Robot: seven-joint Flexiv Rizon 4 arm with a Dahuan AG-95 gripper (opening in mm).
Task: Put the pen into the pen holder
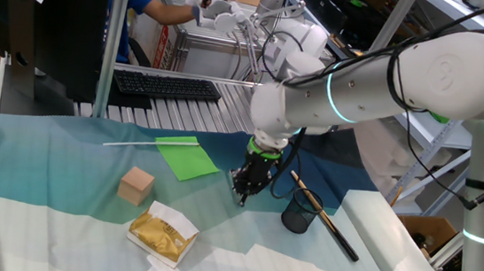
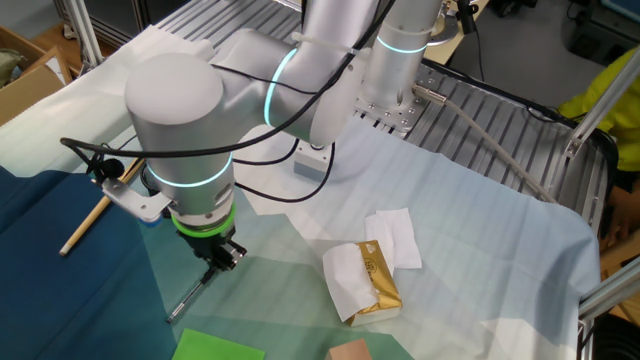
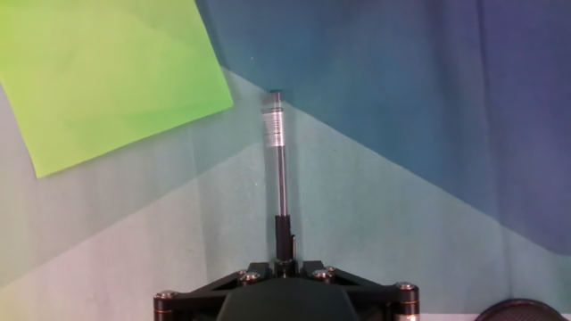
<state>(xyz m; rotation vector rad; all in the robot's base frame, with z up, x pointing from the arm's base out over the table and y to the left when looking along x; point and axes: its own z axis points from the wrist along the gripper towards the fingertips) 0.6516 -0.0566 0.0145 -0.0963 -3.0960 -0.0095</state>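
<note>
My gripper hangs over the blue-and-white cloth, shut on one end of the pen. The pen is slim and black with a silvery band, and it sticks out ahead of the gripper towards the green paper. In the other fixed view the pen slants down-left from the gripper, its tip at or just above the cloth. The pen holder, a small black mesh cup, stands upright just right of the gripper. Its rim shows at the bottom right of the hand view. The arm hides it in the other fixed view.
A long brown-and-black stick leans by the cup. A green paper and a thin white rod lie left of the gripper. A tan wooden cube and a yellow packet on tissue sit front left. A keyboard is behind.
</note>
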